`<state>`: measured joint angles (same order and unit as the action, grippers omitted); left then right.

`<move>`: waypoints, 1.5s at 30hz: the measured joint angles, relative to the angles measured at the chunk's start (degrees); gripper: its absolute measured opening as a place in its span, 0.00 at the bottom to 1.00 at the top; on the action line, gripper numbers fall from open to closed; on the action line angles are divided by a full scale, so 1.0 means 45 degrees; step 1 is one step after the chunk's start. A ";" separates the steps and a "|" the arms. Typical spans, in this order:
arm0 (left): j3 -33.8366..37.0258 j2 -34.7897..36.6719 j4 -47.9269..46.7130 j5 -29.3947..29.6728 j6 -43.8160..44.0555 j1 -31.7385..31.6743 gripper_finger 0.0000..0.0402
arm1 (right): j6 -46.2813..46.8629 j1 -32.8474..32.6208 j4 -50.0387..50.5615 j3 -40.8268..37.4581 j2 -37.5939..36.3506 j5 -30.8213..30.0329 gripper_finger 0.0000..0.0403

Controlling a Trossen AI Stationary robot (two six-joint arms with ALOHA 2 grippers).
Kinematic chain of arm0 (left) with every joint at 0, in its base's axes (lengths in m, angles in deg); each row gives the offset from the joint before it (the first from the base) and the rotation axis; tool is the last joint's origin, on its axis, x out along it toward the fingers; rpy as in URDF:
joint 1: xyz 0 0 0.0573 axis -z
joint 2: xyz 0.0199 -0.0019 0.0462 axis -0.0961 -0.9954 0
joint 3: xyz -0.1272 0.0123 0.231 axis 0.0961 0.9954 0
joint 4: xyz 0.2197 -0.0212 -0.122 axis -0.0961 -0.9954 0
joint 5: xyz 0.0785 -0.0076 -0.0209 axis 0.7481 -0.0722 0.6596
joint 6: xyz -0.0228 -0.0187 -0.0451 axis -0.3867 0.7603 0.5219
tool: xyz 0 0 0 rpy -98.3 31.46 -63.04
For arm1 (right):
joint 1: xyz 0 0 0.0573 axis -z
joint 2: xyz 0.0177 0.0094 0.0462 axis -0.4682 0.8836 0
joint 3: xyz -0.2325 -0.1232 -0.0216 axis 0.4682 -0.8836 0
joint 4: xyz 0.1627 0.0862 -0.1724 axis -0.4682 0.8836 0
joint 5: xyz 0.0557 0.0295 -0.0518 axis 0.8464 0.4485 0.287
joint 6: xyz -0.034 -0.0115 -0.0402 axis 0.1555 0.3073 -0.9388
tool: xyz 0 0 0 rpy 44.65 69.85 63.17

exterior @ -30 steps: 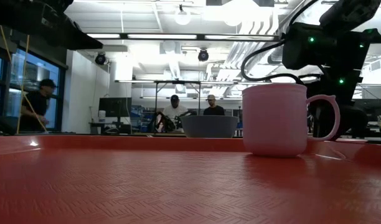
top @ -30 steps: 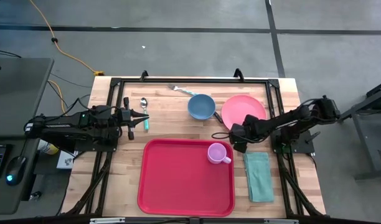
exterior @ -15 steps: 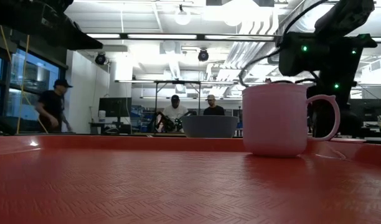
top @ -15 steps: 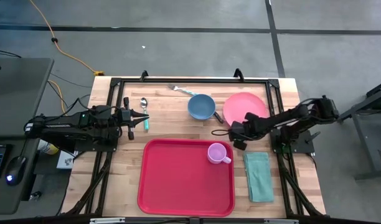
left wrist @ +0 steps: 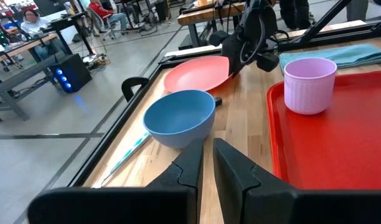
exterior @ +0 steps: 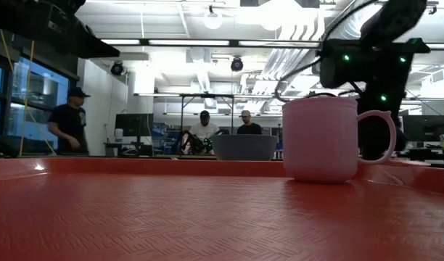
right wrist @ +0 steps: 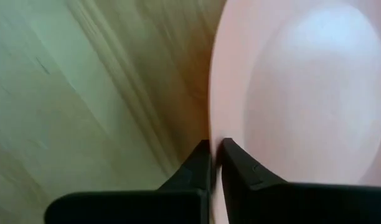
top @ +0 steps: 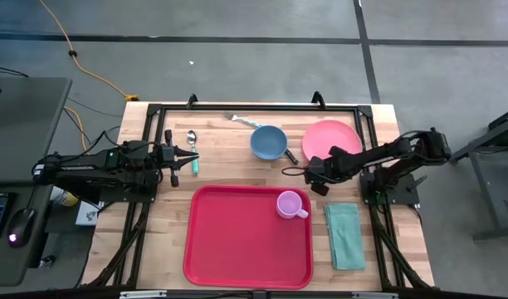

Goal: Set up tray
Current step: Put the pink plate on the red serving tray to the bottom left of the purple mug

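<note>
The red tray [top: 237, 241] lies flat at the table's near middle. A pink mug [top: 289, 205] stands upright in its far right corner. A salmon-pink plate [top: 333, 137] sits at the far right, with my right gripper [top: 310, 172] shut on its near left rim. A blue bowl [top: 269, 143] stands left of the plate. My left gripper [top: 192, 155] waits at the far left over a teal-handled spoon [top: 194, 165], fingers nearly together with nothing between them. My right gripper pinches the plate's rim [right wrist: 216, 134] between its two fingers, at the plate's near left side. The fingers come from the table's right, slanting down. I cannot tell whether the plate is lifted off the table.
A folded teal cloth [top: 345, 235] lies on the table right of the tray. A fork [top: 237, 119] lies at the far edge. A dark handle [top: 290, 155] lies between bowl and plate. A black frame [top: 262, 106] borders the work area. People show in the room beyond.
My right gripper has gone a little toward the table's far edge. The plate has shifted with it toward the far right corner.
</note>
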<state>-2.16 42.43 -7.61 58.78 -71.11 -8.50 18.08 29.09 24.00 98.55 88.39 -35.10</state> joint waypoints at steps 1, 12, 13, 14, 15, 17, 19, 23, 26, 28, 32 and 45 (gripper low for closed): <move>0.0000 -0.0004 0.0000 -0.0001 0.0000 0.0004 0.17 | 0.0037 0.0000 0.0132 0.0236 0.0000 -0.0053 0.00; 0.0000 0.0001 0.0005 -0.0005 0.0000 0.0000 0.17 | -0.0199 0.0073 0.2721 0.3616 0.0000 -0.1518 0.00; 0.0000 -0.0003 0.0005 -0.0005 0.0000 0.0002 0.17 | -0.0183 0.0083 0.3089 0.3922 0.0000 -0.1664 0.01; 0.0000 -0.0003 0.0005 -0.0005 0.0000 0.0004 0.17 | -0.0154 0.0083 0.3491 0.4222 0.0000 -0.1846 0.01; 0.0000 0.0001 0.0005 -0.0005 0.0000 0.0003 0.17 | -0.0149 0.0083 0.3800 0.4514 0.0000 -0.2042 0.01; 0.0000 0.0000 0.0005 -0.0005 0.0000 0.0002 0.17 | -0.0137 0.0083 0.4367 0.5126 0.0000 -0.2328 0.01; 0.0000 0.0001 0.0005 -0.0007 0.0000 0.0001 0.17 | 0.0079 0.0083 0.5030 0.5656 -0.0005 -0.2633 0.00; 0.0000 -0.0001 0.0010 -0.0005 0.0000 0.0004 0.17 | 0.0800 0.0083 0.6408 0.6566 -0.0005 -0.3370 0.00; 0.0000 -0.0002 0.0010 -0.0010 0.0000 0.0001 0.17 | 0.0998 0.0087 0.6738 0.7212 -0.0005 -0.3430 0.00; 0.0000 0.0001 0.0016 -0.0010 0.0000 0.0001 0.17 | 0.1002 0.0079 0.6791 0.7657 -0.0005 -0.3421 0.00; 0.0000 -0.0002 0.0029 -0.0010 0.0000 0.0002 0.17 | 0.1001 0.0068 0.6809 0.8727 -0.0008 -0.3406 0.00; 0.0000 0.0000 0.0034 -0.0022 -0.0063 0.0000 0.17 | -0.0642 -0.0513 0.4874 1.2428 -0.0015 -0.3754 0.00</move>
<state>-2.16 42.43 -7.46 58.68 -71.40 -8.50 15.19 26.78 45.93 154.47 88.32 -51.99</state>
